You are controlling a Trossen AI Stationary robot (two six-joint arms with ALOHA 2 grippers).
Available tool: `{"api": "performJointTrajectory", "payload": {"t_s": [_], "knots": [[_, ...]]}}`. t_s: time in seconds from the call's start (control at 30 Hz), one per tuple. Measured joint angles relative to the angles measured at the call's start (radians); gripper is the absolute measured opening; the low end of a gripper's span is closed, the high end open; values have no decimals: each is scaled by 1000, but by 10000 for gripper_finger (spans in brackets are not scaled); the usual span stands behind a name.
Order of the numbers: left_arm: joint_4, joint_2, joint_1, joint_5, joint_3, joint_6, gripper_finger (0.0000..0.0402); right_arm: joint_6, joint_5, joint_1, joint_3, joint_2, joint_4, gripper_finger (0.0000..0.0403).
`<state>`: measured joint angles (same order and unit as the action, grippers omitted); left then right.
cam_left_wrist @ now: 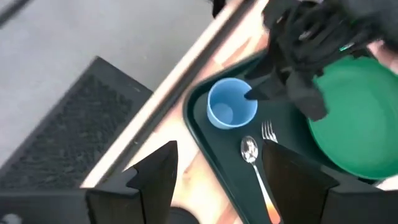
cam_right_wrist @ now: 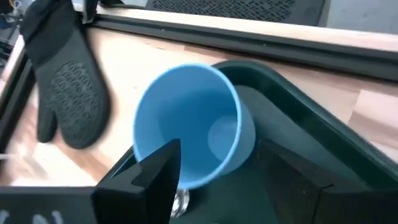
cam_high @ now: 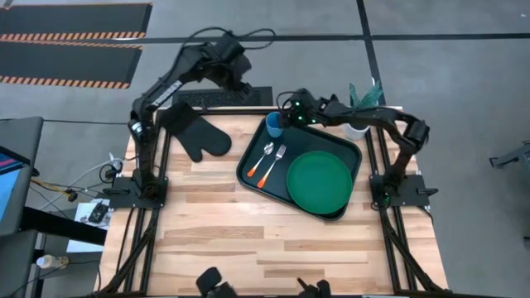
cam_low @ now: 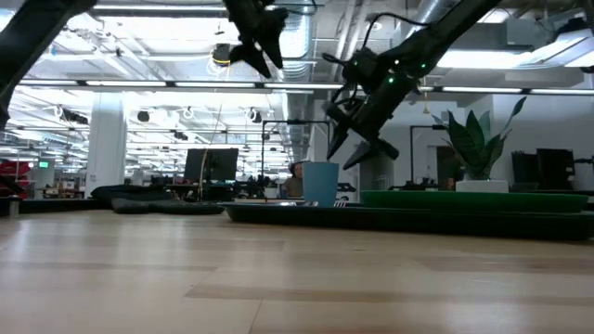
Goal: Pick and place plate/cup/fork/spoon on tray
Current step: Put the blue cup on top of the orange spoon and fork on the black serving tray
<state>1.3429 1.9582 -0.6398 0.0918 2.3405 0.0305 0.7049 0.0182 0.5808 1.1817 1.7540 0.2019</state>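
Observation:
The dark tray [cam_high: 331,142] lies on the table's right half. On it stand the blue cup [cam_high: 273,126], upright in the far left corner, the orange-handled spoon [cam_high: 263,157], the fork [cam_high: 277,160] beside it, and the green plate [cam_high: 319,182] at the near right. My right gripper [cam_high: 286,114] is open. It hovers just above and beside the cup [cam_low: 320,183], clear of it in the low view [cam_low: 358,148]. The cup's mouth shows ahead of its fingers [cam_right_wrist: 186,124]. My left gripper [cam_high: 240,83] is open and empty, raised high over the table's far edge, looking down on the cup [cam_left_wrist: 231,102].
A black oven mitt [cam_high: 199,134] lies on the table to the left of the tray. A white pot with a green plant [cam_high: 358,128] stands at the far right, behind the tray. A black ribbed mat [cam_high: 224,98] lies beyond the far edge. The near half of the table is bare wood.

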Motion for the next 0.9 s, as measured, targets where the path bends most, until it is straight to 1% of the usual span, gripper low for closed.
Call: {"api": "performJointTrajectory", "payload": {"t_s": [0.1,0.2,0.3,0.47,0.5,0.53,0.6,0.7,0.77,0.87,0.9], "knots": [[-6,-45,7,-35,0,12,217,-4,3,7,23,32,5,236],[-9,-77,14,-67,0,17,217,-6,9,12,50,50,42,208],[-4,-95,14,-80,0,16,217,-8,11,11,64,67,65,156],[19,-112,14,-80,0,15,217,-26,15,11,71,63,90,36],[29,-114,14,-78,0,15,217,-34,25,16,70,56,104,20],[42,-114,14,-77,0,14,217,-40,32,19,70,45,125,15],[47,-115,14,-77,0,4,217,-36,36,25,72,25,150,16],[65,-115,17,-77,0,-6,217,-55,35,42,69,-26,261,9],[63,-115,18,-71,0,-15,217,-72,34,48,71,-68,301,7],[64,-115,22,-50,0,-34,217,-104,24,59,71,-155,442,8],[67,-115,22,-42,0,-41,217,-115,5,60,71,-182,494,6]]}}
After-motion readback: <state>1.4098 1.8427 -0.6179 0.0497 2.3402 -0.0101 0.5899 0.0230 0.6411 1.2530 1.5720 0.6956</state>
